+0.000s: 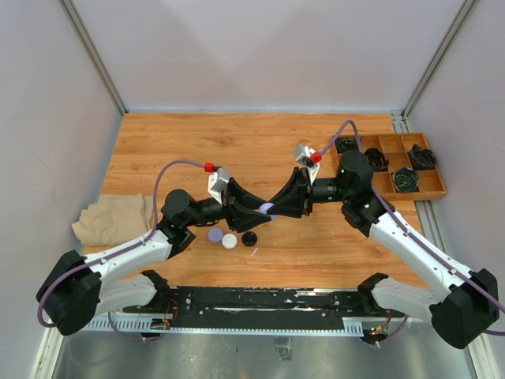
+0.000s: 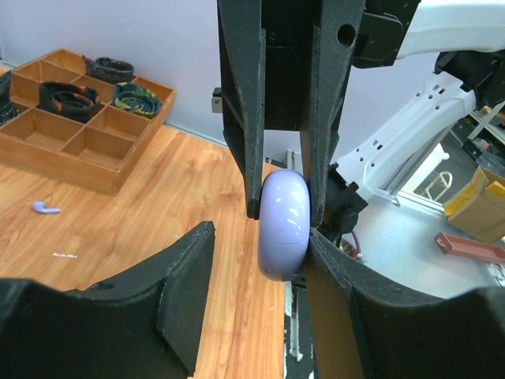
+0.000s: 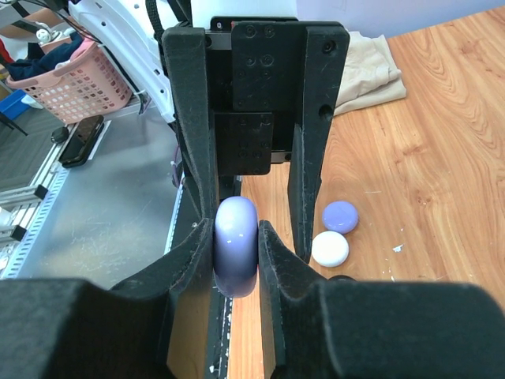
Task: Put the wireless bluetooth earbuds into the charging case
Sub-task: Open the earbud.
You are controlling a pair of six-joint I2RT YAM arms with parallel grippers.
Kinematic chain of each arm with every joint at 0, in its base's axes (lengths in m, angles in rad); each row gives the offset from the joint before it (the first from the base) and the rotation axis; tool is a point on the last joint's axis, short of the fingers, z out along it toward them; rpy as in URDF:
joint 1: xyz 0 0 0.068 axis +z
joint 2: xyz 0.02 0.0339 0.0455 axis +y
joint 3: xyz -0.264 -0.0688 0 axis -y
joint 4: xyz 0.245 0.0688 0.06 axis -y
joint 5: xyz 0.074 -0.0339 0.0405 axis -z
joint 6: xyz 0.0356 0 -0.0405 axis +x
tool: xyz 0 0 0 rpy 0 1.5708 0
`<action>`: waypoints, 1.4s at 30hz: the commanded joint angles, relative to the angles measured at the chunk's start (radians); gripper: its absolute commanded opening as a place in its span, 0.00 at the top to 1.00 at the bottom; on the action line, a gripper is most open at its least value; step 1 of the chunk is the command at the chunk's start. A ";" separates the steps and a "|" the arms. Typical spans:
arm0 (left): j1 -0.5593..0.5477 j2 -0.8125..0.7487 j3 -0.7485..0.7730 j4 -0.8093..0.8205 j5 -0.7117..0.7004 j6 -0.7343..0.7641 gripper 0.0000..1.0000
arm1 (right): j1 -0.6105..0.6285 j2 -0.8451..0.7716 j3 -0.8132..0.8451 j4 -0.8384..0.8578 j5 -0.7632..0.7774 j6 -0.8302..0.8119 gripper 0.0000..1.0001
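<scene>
Progress: early, by my reading (no earbud shows seated in any case). The lavender oval plastic charging case [image 2: 284, 225] looks closed and is held in the air between the arms.
Right gripper [image 3: 237, 230]: clamped on that case, 1 finger on each broad face.
Left gripper [image 2: 259, 237]: parted around the same case; 1 finger touches its edge and the other stands apart, so it has no grip.
Earbud: 1 tiny lavender stemmed earbud [image 2: 45, 208] lies loose on the wooden tabletop [image 1: 181, 142], near the compartmented wooden tray [image 2: 71, 170] of rolled-up cloth items.
Left to do: open the lid, fetch the earbud, seat it.
Other cases: 3 sit together by the left arm, the lavender puck [image 1: 215, 234], white puck [image 1: 230, 242] and black puck [image 1: 249, 238].
Hidden: the held case's seam and hinge; any further earbuds.
</scene>
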 commanded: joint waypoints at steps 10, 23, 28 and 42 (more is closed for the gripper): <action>0.000 0.055 -0.023 0.143 0.005 -0.084 0.55 | 0.020 -0.020 0.034 0.002 0.022 -0.039 0.92; 0.000 0.062 -0.052 0.190 -0.014 -0.120 0.47 | 0.021 -0.032 0.026 0.003 0.035 -0.047 0.93; 0.000 0.057 -0.045 0.193 -0.016 -0.121 0.50 | 0.025 -0.031 0.026 0.004 0.031 -0.048 0.93; -0.006 0.067 -0.042 0.218 -0.018 -0.110 0.84 | 0.050 -0.019 0.031 -0.025 0.050 -0.085 0.89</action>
